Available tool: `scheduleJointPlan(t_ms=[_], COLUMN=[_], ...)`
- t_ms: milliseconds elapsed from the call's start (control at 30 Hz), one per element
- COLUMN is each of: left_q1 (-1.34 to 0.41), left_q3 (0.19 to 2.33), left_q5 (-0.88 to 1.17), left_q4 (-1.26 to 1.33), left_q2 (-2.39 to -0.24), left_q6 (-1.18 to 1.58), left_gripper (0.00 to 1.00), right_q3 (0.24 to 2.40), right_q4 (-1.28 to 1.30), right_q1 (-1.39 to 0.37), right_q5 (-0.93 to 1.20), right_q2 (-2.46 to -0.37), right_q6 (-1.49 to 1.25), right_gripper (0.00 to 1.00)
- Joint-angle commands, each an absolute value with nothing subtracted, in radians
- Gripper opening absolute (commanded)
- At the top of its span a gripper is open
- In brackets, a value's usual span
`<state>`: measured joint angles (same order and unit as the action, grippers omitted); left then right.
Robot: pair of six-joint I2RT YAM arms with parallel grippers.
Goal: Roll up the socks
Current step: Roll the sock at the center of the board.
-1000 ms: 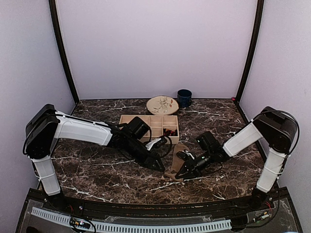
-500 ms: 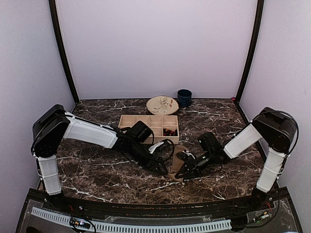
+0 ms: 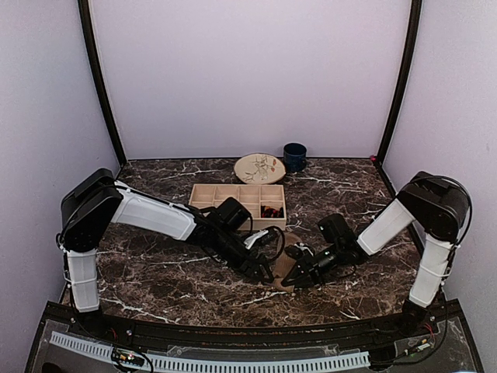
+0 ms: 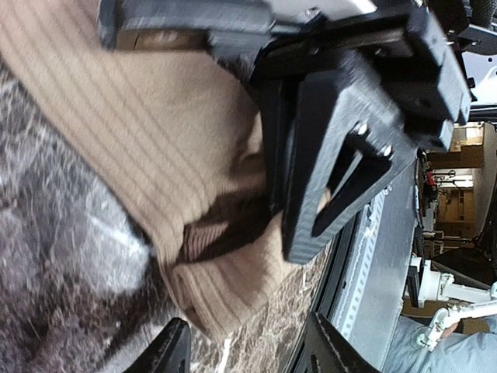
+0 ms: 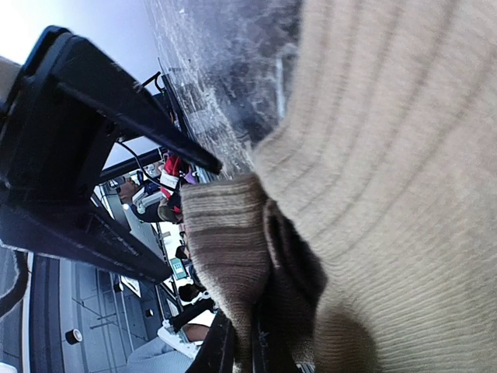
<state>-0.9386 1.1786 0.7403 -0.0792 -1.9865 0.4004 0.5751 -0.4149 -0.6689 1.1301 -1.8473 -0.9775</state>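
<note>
While the right jaws stand all but closed, pinching a folded edge of the tan-brown ribbed fabric sock (image 4: 140, 132) at its darker striped cuff, we find the left jaws parted about halfway with nothing between them, their fingertips (image 4: 175, 350) just short of the sock's bunched end. The sock lies on the dark marble worktop (image 3: 155, 272) between the two sets of jaws, just in front of the pale wooden compartment tray (image 3: 203, 196). We judge the step in hand to be the start of the roll on this first sock: one end is gathered and held, but no roll has formed. The next move calls for the left jaws to close on the loose fold beside the right grip and turn the fabric over itself; the soft knit may spring open if either hold slackens. As to containers, the tray's near right compartment holds a dark item with red markings (image 3: 270, 210), probably the second sock, though it is too small to confirm. The other compartments in view show bare wood. We cannot see into the dark blue mug (image 3: 294, 157) behind.
</note>
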Motion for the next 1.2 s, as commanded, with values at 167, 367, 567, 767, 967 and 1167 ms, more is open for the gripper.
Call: scheduleJointPlan(t_ms=[167, 367, 567, 767, 967, 1167], left_q1=[-0.96, -0.96, -0.96, -0.965, -0.978, -0.994], left_q3=[1.276, 1.263, 1.18, 1.157, 1.157, 1.159], left_q5=[0.631, 0.525, 0.44, 0.562, 0.65, 0.699], left_q4=[-0.164, -0.175, -0.09, -0.036, -0.047, -0.045], left_q2=[-2.008, -1.925, -1.78, -1.739, -1.798, -1.851], left_q6=[0.36, 0.378, 0.388, 0.376, 0.356, 0.369], left_gripper=[0.49, 0.45, 0.44, 0.31, 0.12, 0.04], right_q3=[0.558, 0.565, 0.579, 0.586, 0.594, 0.597], right_q4=[-0.436, -0.435, -0.409, -0.394, -0.373, -0.341], right_q1=[-0.648, -0.635, -0.626, -0.619, -0.614, -0.612], right_q5=[1.134, 1.114, 1.109, 1.105, 1.102, 1.098], right_q2=[-1.886, -1.893, -1.91, -1.916, -1.908, -1.912], right_q6=[-1.0, -1.015, -1.004, -1.01, -1.004, -0.975], right_gripper=[0.06, 0.06, 0.06, 0.05, 0.04, 0.04])
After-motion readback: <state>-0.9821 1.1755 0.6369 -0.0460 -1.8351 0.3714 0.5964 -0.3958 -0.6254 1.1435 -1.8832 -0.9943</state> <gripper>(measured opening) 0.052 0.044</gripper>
